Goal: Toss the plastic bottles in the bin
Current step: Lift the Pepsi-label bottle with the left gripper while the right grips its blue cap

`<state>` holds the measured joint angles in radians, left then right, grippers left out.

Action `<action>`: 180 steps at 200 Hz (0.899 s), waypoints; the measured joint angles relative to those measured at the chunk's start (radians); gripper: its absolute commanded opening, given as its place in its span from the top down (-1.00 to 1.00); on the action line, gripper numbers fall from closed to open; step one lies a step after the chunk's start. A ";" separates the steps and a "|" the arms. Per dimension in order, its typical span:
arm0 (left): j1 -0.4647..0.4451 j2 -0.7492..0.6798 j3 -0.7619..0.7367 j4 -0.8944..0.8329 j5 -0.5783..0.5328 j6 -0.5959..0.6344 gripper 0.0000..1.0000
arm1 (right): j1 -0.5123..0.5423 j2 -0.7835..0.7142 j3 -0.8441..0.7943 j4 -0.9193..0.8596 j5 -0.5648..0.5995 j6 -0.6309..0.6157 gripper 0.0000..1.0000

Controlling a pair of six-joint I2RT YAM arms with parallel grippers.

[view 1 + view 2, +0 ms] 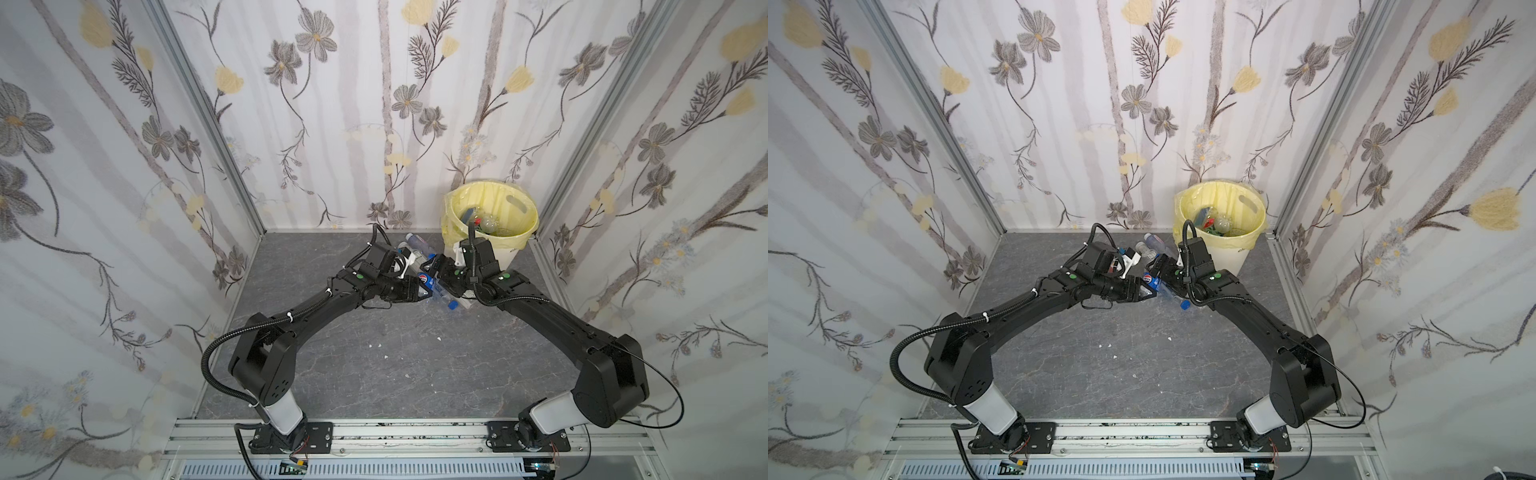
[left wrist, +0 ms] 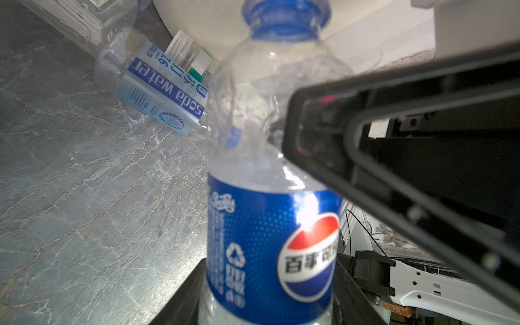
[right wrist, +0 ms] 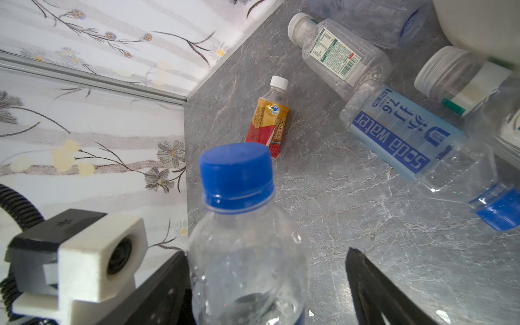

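The clear thin-walled plastic bottle with a blue label and blue cap (image 2: 267, 225) is pinched low on its body by the left gripper (image 1: 417, 292), above the grey veined tabletop (image 1: 395, 353) and near the cream ribbed bin with its yellow liner (image 1: 509, 257). The right gripper (image 3: 261, 270) straddles its shoulder, with its fingers spread and one of them clear of the plastic. The bottle appears empty, so it is probably light, slick and crushable. The stiffer neck should hold best.
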<state>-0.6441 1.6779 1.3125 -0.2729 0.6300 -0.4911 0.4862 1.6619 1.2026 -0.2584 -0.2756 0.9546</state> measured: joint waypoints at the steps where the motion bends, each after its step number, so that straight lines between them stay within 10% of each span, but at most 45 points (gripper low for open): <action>1: 0.000 0.000 0.000 0.000 0.000 0.000 -0.08 | 0.000 0.000 0.000 0.000 -0.001 0.002 -0.68; 73: -0.004 -0.008 -0.006 0.006 0.002 -0.004 -0.17 | 0.007 0.017 0.002 0.037 -0.025 0.013 -0.15; 180: -0.005 -0.021 -0.006 0.029 -0.011 -0.003 -0.64 | -0.008 0.002 0.035 -0.009 0.007 -0.002 -0.07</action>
<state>-0.6491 1.6573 1.3067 -0.2443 0.6186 -0.4938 0.4782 1.6638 1.2373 -0.2676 -0.2687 0.9527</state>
